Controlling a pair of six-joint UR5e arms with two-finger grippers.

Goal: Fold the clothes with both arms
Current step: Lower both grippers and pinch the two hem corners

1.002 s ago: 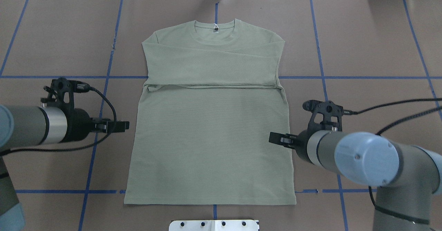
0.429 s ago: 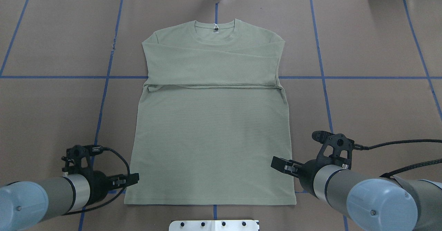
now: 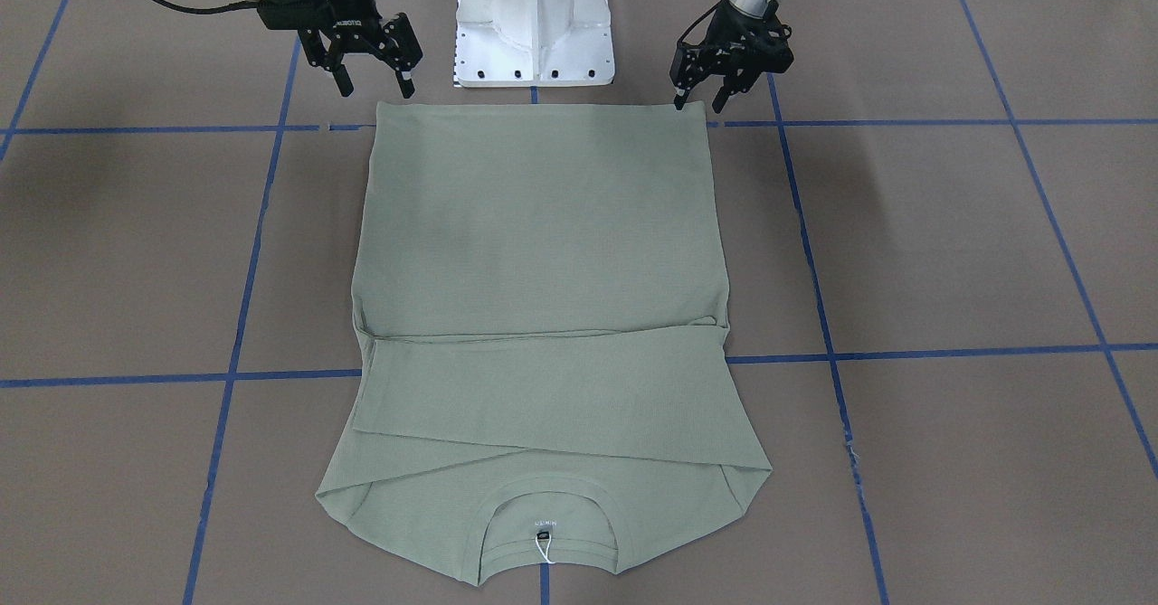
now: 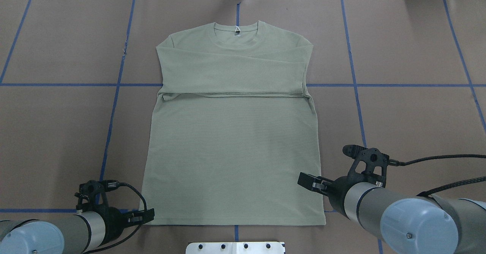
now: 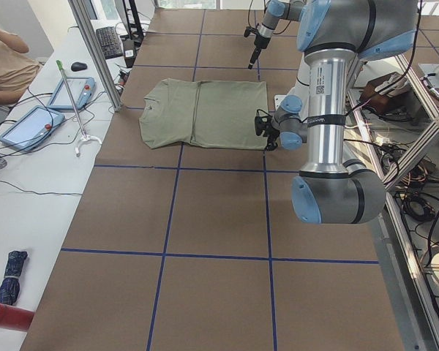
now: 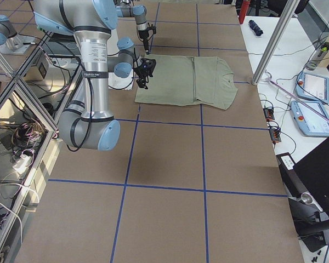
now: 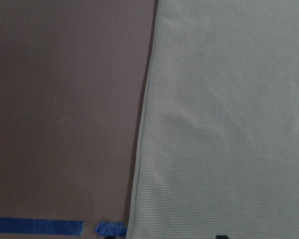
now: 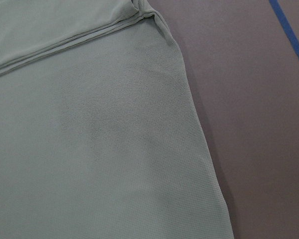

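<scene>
- The left arm [image 4: 72, 229] reached low along the near edge of the bench [image 4: 417, 56]. The left claw [image 4: 147, 216] was at the hem corner of the shirt [image 4: 235, 151] on that side, with its fingers apart. I cannot tell whether a tip touched the cloth.
- The right arm [image 4: 368, 204] came in from the other side. The right claw [image 4: 305, 180] was spread too, near the opposite hem corner. In the overhead view it stood over the side edge of the shirt, a little up from the hem.
- The shirt lay flat in the middle of the bench, with the hem toward the robot and the collar on the far side. Both sleeves [image 4: 235, 71] were folded across the chest.
- A white base pedestal [image 3: 534, 17] stood just behind the hem, between the two claws.
- Blue tape lines [image 4: 114, 106] crossed the brown bench cover, and one ran under the shirt.
- Beside the bench, a white side table [image 5: 36, 146] carried tablets [image 5: 73, 91], and a person [image 5: 4, 66] was at it.
</scene>
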